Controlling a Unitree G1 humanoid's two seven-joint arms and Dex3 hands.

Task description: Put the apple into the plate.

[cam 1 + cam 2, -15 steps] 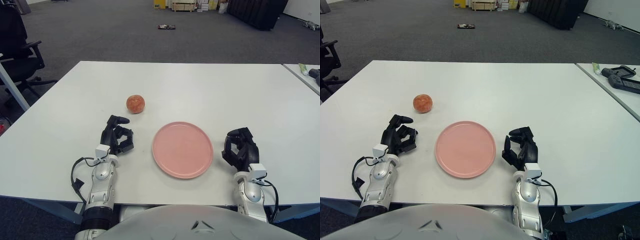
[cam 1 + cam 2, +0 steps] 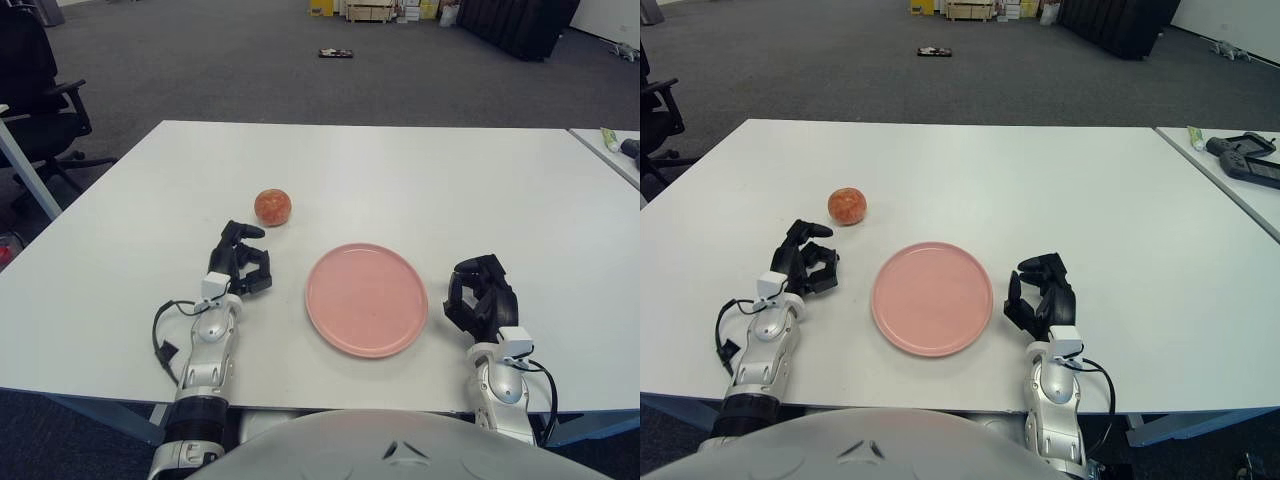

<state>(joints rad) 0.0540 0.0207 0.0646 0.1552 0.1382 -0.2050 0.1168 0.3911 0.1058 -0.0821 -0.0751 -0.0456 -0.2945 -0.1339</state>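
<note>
A big open room with grey carpet stretches away behind a white table point(image 2: 400, 180), and a black office chair point(image 2: 35, 95) stands off to the left. Another table's edge shows at far right with a dark device point(image 2: 1243, 157) lying on it.

On the white table the apple point(image 2: 272, 207) sits bare on the surface, to the left of and a little beyond the pink plate point(image 2: 366, 299), clear of its rim. The plate holds nothing.

The left hand point(image 2: 239, 264) is just short of the apple, on the near side of it, not touching; its dark fingers point(image 2: 243, 232) are loosely curled and grip nothing, the tips pointing toward the fruit. The right hand point(image 2: 480, 296) shows just right of the plate, fingers curled inward on themselves, empty as well. Cables loop beside both silver forearms near the table's front edge.
</note>
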